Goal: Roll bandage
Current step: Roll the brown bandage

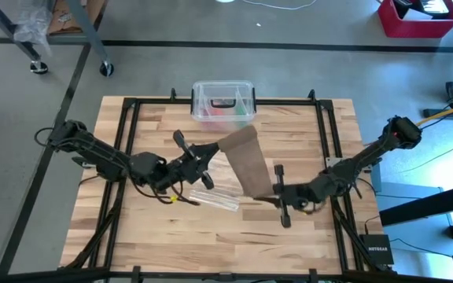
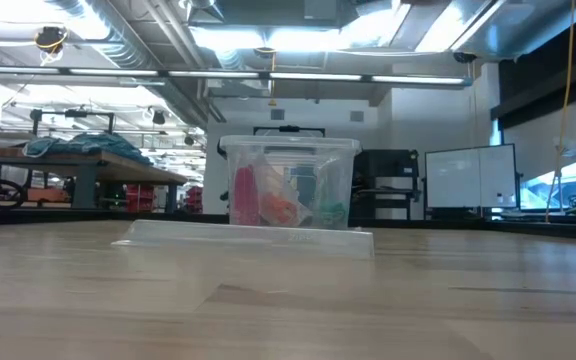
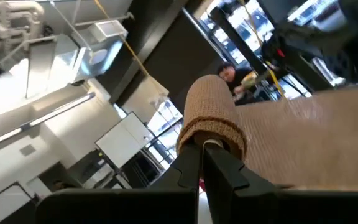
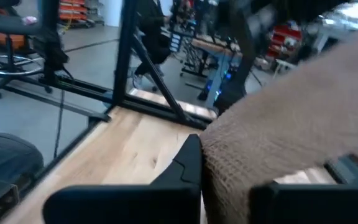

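table (image 1: 156,236): wooden, both arms reach over its middle.
clear plastic box (image 1: 223,101): at far edge, untouched.
clear plastic bag (image 1: 215,198): flat on table under the left arm's reach.
bandage (image 1: 246,161): brown strip held up off the table, stretched between both grippers; one end started as a small roll.
left gripper (image 1: 197,163): fingers (image 3: 222,165) clamped on the rolled end, roll sits at their tips.
right gripper (image 1: 281,195): fingers (image 4: 188,163) closed on the strip's other end, cloth runs between them.
step: rolling looks early, most of the strip is unrolled.
next: probably left wrist turns to wind, right feeds cloth taut; slack would loosen the roll.
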### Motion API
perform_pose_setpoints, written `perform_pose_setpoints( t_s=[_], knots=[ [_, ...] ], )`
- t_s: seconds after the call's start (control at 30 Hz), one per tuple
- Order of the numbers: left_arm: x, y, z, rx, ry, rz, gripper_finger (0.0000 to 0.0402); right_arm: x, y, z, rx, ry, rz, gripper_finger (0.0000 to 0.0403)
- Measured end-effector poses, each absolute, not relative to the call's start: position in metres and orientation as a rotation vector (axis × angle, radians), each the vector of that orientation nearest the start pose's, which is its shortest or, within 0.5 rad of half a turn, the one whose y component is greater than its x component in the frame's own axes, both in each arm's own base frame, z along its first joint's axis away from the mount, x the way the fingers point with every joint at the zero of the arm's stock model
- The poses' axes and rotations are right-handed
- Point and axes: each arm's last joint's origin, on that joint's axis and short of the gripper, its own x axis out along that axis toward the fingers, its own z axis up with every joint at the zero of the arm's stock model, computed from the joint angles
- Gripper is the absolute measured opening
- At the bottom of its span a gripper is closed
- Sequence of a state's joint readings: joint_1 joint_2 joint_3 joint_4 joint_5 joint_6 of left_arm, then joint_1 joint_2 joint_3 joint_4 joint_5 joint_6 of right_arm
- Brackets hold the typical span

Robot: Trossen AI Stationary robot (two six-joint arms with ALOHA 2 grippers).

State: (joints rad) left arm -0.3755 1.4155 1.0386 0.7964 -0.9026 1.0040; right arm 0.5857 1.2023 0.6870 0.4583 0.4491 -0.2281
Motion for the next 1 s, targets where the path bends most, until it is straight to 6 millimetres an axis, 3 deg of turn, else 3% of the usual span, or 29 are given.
perform_pose_setpoints(
  t_s=[0.17,0.37,0.6,0.83,1.0],
  knots=[
    [0.301,-0.093,0.354,0.748,0.004,0.589,0.0000,0.218,0.154,0.290,-0.343,0.000,0.128,0.0004],
    [0.322,-0.102,0.325,0.856,0.079,0.518,0.0000,0.220,0.169,0.316,-0.404,-0.061,0.149,0.0003],
    [0.335,-0.110,0.301,0.915,0.135,0.486,0.0000,0.225,0.172,0.354,-0.426,-0.093,0.179,0.0008],
    [0.340,-0.113,0.293,0.893,0.127,0.439,0.0000,0.237,0.150,0.397,-0.363,-0.102,0.024,0.0009],
    [0.340,-0.114,0.290,0.756,0.111,0.403,0.0000,0.251,0.123,0.399,-0.315,-0.052,-0.074,0.0009]
  ],
)
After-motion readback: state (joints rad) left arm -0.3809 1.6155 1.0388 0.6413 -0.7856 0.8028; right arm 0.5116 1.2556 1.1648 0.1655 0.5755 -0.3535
